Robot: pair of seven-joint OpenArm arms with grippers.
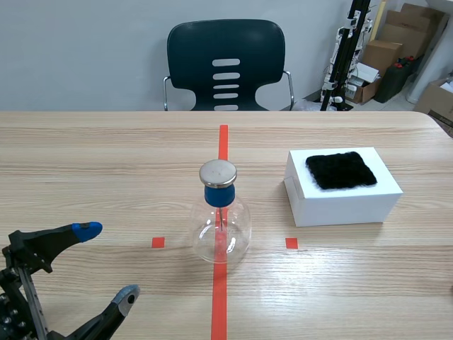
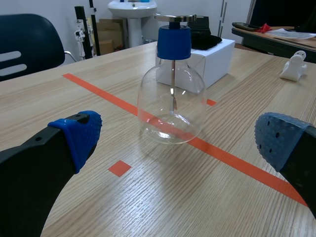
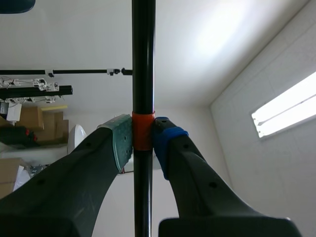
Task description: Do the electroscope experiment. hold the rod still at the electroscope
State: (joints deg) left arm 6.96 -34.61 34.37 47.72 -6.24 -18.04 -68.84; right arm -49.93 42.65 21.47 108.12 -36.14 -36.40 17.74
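Observation:
The electroscope (image 1: 221,216), a clear glass flask with a blue stopper and a round metal cap, stands on the orange tape line at the table's middle. In the left wrist view the electroscope (image 2: 173,94) is just ahead of my left gripper (image 2: 178,138), whose fingers are wide open and hold nothing. In the scene view my left gripper (image 1: 108,262) sits low at the near left, apart from the flask. My right gripper (image 3: 143,143) is shut on a black rod (image 3: 143,59) at its orange band, with the rod held roughly level. The right arm is outside the scene view.
A white box (image 1: 343,205) with a black fuzzy cloth (image 1: 340,170) on top stands right of the flask. A dark chair (image 1: 225,65) is behind the far table edge. A small white figure (image 2: 295,66) lies to the right of the box in the left wrist view.

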